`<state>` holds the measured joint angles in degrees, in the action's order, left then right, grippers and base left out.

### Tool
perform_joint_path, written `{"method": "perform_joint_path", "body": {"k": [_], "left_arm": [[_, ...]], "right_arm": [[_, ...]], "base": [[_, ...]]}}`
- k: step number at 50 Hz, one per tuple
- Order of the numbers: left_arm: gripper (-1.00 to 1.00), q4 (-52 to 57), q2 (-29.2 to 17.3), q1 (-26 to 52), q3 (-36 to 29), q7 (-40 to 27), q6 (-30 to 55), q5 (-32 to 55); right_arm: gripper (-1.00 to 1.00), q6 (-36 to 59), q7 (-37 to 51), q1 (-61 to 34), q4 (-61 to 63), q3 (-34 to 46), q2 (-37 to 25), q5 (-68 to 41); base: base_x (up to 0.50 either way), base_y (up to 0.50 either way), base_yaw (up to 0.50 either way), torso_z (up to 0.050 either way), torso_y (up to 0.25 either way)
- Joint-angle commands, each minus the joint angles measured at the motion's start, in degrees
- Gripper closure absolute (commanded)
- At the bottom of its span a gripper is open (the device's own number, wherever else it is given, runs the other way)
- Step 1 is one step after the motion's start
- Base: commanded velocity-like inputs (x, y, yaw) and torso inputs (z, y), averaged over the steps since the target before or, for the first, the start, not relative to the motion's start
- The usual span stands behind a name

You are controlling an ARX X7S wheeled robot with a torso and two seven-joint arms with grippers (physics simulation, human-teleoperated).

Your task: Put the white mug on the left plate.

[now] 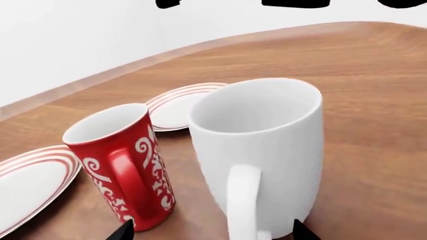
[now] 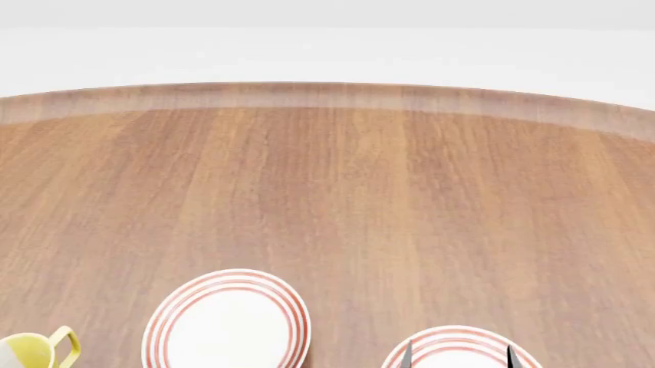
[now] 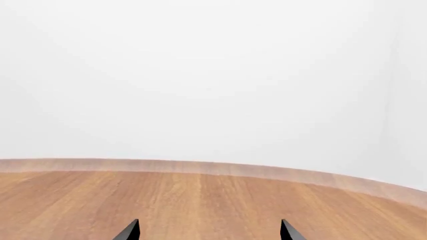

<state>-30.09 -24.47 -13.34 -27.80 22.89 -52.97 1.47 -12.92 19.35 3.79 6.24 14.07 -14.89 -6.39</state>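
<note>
In the left wrist view, the tall all-white mug (image 1: 260,150) stands upright on the wooden table with its loop handle toward the camera. My left gripper (image 1: 213,232) is open. Only its two dark fingertips (image 1: 123,232) show, wide apart low on either side of the mug's handle and not touching it. In the head view the left plate (image 2: 227,322), white with red rings, lies at the lower left of centre. The white mug and the left gripper are out of the head view. My right gripper (image 3: 209,231) is open and empty, and its tips show over the right plate (image 2: 461,346).
A small red patterned mug (image 1: 123,160) stands close beside the white mug. Two ringed plates lie behind them, one near (image 1: 27,182) and one farther (image 1: 180,105). A white mug with a yellow handle (image 2: 36,353) sits at the head view's lower left. The table's curved edge (image 2: 327,96) runs along a white wall.
</note>
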Motion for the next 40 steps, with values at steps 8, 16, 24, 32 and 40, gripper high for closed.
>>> {"method": "perform_joint_path", "body": {"k": [8, 16, 24, 32, 40], "left_arm": [[-1.00, 0.7, 0.2, 0.6, -1.3, 1.1, 1.1, 1.0], [-1.00, -0.2, 0.7, 0.9, -1.3, 0.7, 0.6, 0.7], [1.00, 0.5, 0.3, 0.6, -1.6, 1.0, 0.4, 1.2], [1.00, 0.1, 0.2, 0.9, -1.7, 1.2, 0.1, 1.7], [1.00, 3.3, -0.8, -0.9, -1.2, 0.6, -0.6, 3.0]], "right_arm": [[-1.00, -0.3, 0.3, -0.1, -0.1, 0.3, -0.4, -0.3], [-1.00, -0.1, 0.6, -0.1, 0.0, 0.6, -0.4, -0.1], [-1.00, -0.2, 0.8, 0.0, 0.1, 0.7, -0.6, -0.3], [-1.00, -0.2, 0.8, -0.4, -0.2, 0.9, -0.7, -0.3], [-1.00, 0.1, 1.0, -0.6, -0.4, 1.2, -0.7, -0.2]], "base": [[0.00, 0.00, 0.00, 0.000, 0.000], [0.00, 0.00, 0.00, 0.000, 0.000], [0.00, 0.00, 0.00, 0.000, 0.000], [0.00, 0.00, 0.00, 0.000, 0.000], [0.00, 0.00, 0.00, 0.000, 0.000]]}}
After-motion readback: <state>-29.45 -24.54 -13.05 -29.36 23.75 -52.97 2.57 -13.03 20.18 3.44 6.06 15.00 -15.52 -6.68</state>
